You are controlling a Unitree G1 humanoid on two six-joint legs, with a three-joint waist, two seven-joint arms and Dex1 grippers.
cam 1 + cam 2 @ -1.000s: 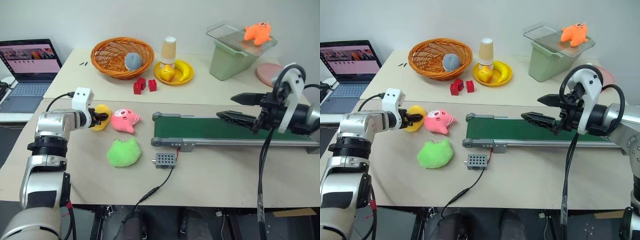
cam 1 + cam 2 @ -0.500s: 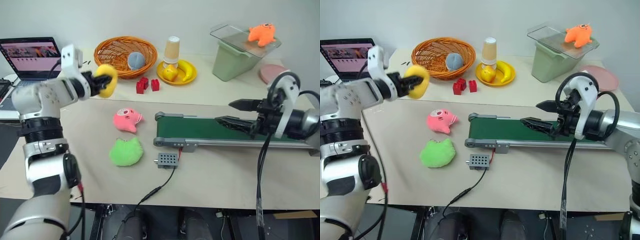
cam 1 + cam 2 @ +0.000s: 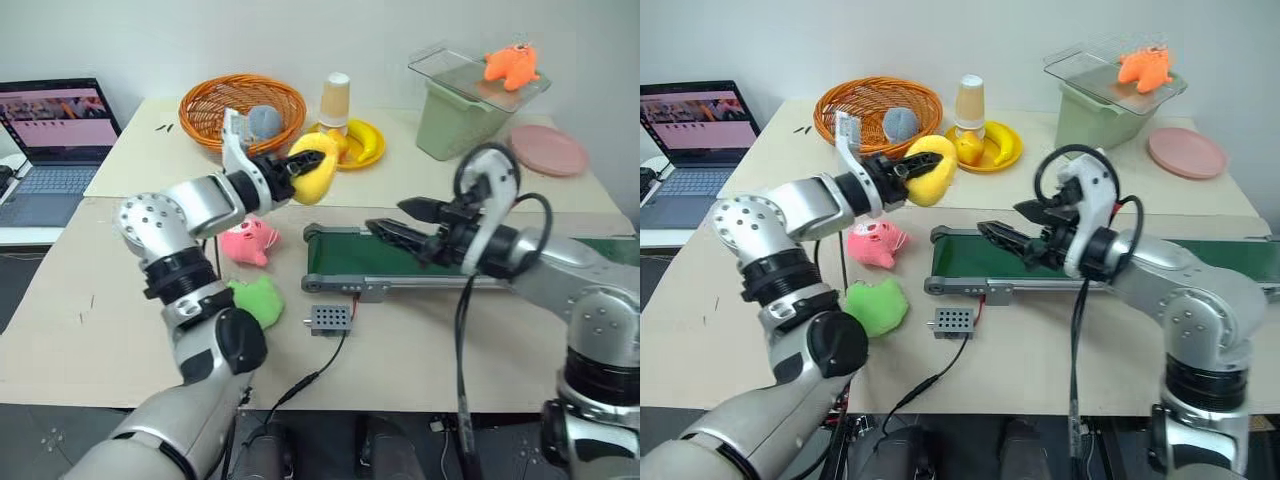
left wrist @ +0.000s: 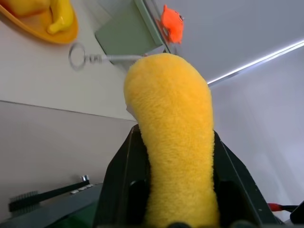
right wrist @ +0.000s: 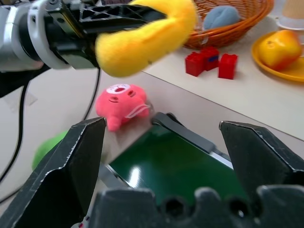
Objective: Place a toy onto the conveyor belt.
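My left gripper (image 3: 292, 170) is shut on a yellow plush toy (image 3: 314, 166) and holds it in the air, just behind the left end of the conveyor belt (image 3: 345, 258), a dark green strip in a grey frame. In the left wrist view the yellow toy (image 4: 175, 142) stands up between the two black fingers (image 4: 118, 190). My right gripper (image 3: 385, 215) hovers open over the belt's left part, pointing toward the toy, nothing between its fingers (image 5: 80, 161). A pink toy (image 3: 248, 240) and a green toy (image 3: 256, 300) lie on the table left of the belt.
A grey perforated box (image 3: 330, 318) on a cable sits in front of the belt. Behind are an orange basket (image 3: 215, 100), red bricks (image 5: 209, 64), a yellow fruit plate (image 3: 368, 145), a paper cup (image 3: 337, 98), a green bin (image 3: 462, 115), a pink plate (image 3: 547, 150) and a laptop (image 3: 55, 130).
My left gripper lifted the yellow toy off the table and carried it up and right toward the belt's left end. The right gripper slid left along the belt, still open.
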